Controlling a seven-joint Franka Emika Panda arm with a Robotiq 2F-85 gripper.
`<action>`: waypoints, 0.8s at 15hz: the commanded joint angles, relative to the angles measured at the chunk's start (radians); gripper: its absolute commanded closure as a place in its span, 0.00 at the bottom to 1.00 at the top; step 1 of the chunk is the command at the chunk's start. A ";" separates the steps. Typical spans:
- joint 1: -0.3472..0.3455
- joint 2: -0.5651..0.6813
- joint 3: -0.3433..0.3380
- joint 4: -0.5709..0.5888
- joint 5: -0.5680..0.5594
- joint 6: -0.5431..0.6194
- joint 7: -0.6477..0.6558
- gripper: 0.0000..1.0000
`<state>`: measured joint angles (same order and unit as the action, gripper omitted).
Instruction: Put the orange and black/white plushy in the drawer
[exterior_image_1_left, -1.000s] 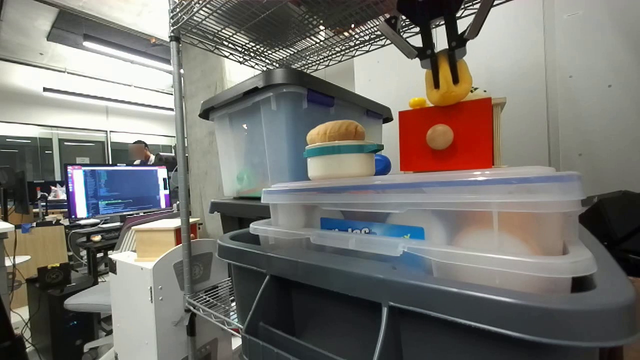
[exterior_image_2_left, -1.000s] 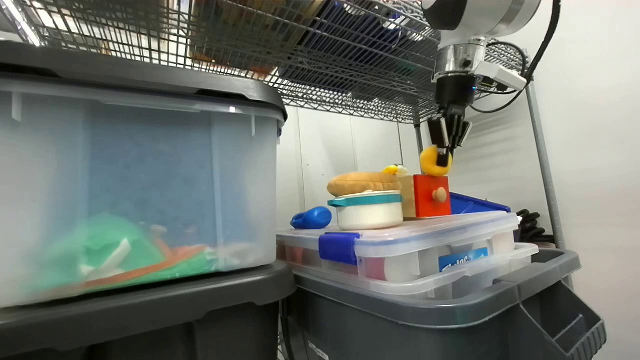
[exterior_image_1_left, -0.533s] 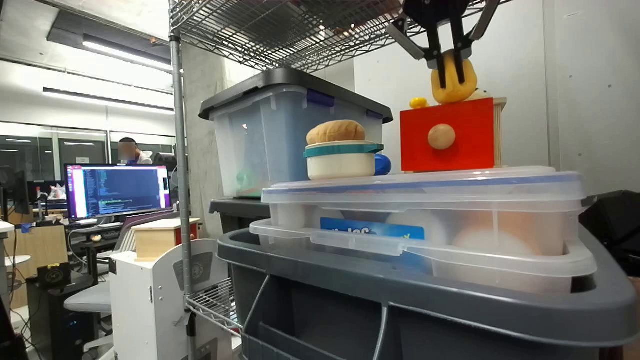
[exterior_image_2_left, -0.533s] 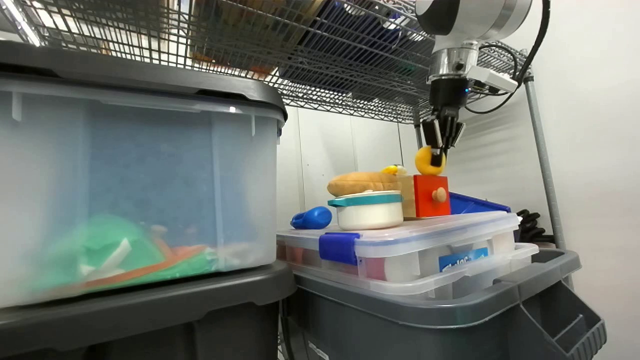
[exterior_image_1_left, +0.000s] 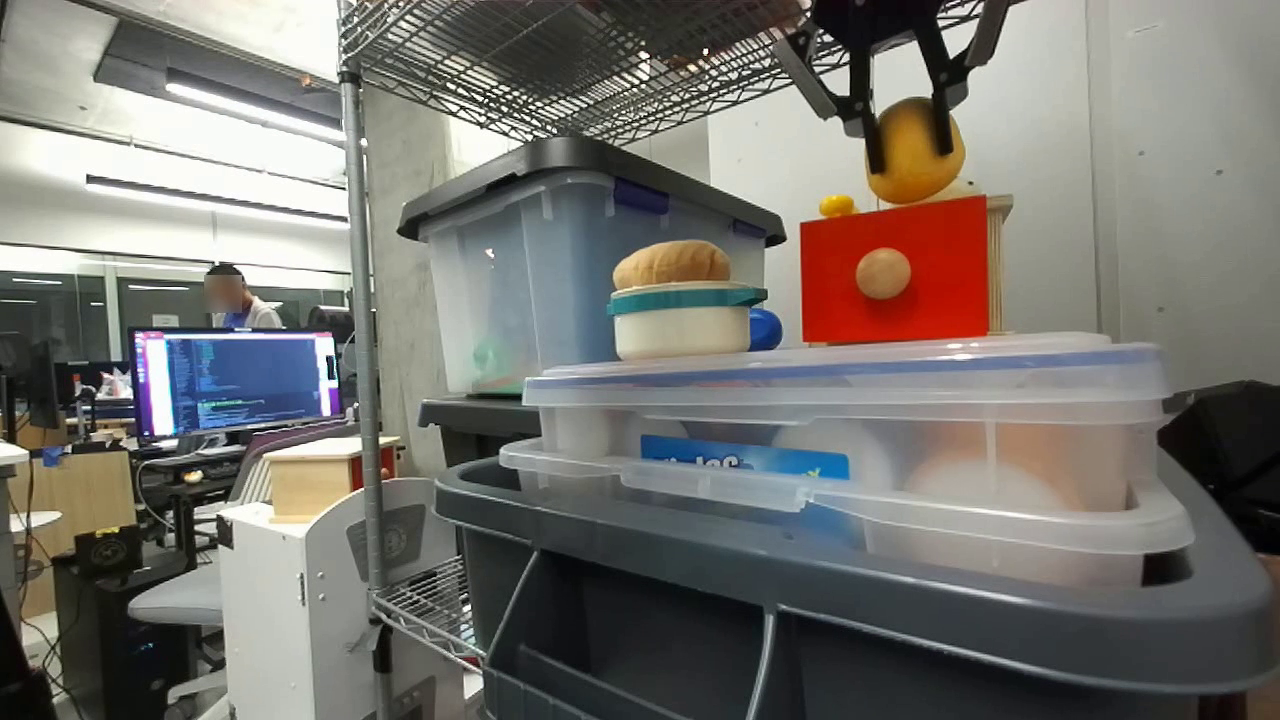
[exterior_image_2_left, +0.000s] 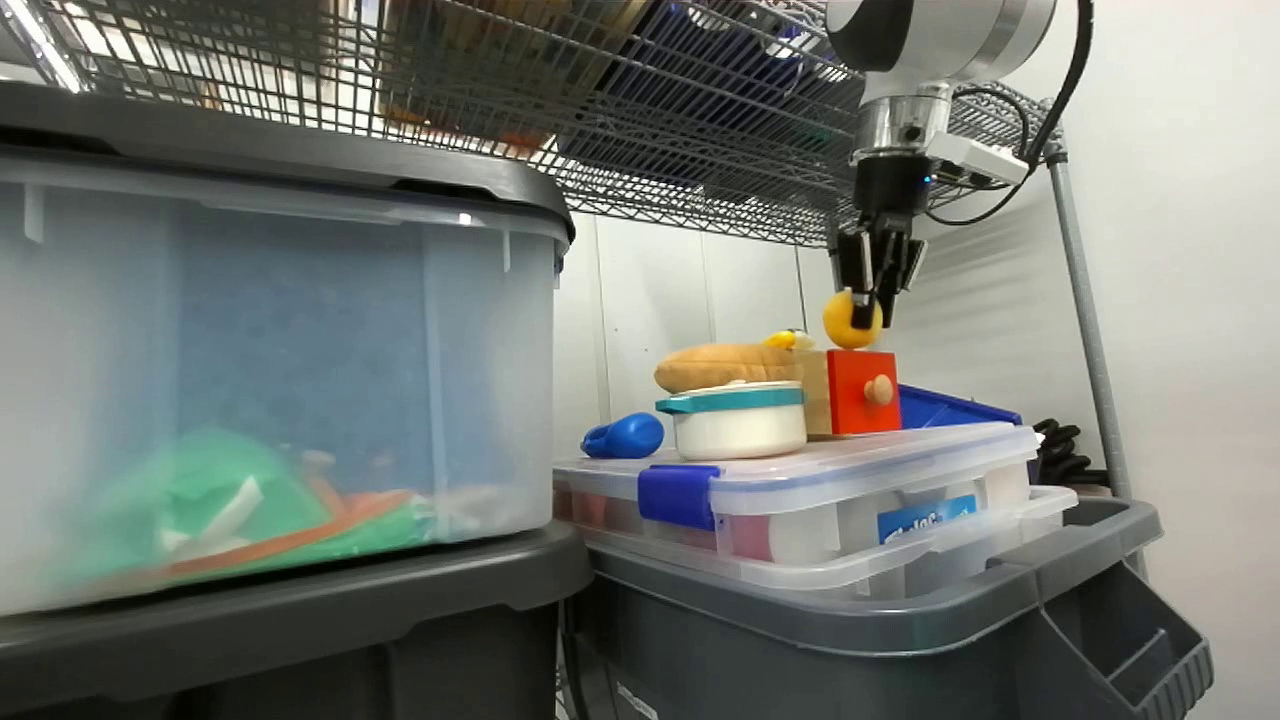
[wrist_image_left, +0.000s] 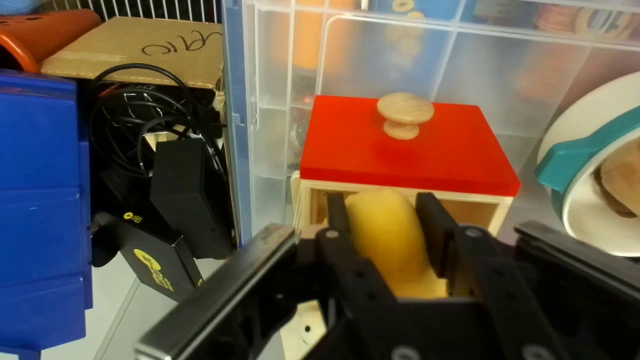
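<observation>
The claw (exterior_image_1_left: 910, 157) stands partway spread, the plushy (wrist_image_left: 390, 235) seemingly loose between its fingers (exterior_image_1_left: 874, 150). Released off-centre, it could clip the drawer (exterior_image_1_left: 935, 265) beneath the claw and tumble outside.

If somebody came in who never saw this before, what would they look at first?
Probably the bright red drawer with its round wooden knob, standing on the low clear bin in both exterior views. Right above it they'd see the yellow-orange plushy, between the fingers of the black hand. After that, maybe the white pot with a teal rim, on the same bin beside the drawer.
</observation>
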<state>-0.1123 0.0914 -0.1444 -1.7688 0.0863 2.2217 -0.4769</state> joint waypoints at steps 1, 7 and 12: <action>-0.015 0.016 0.016 0.046 0.001 -0.012 0.017 0.30; -0.016 0.019 0.015 0.055 0.002 -0.011 0.028 0.00; -0.018 0.020 0.014 0.057 0.005 -0.013 0.028 0.00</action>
<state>-0.1136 0.0928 -0.1440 -1.7468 0.0862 2.2216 -0.4586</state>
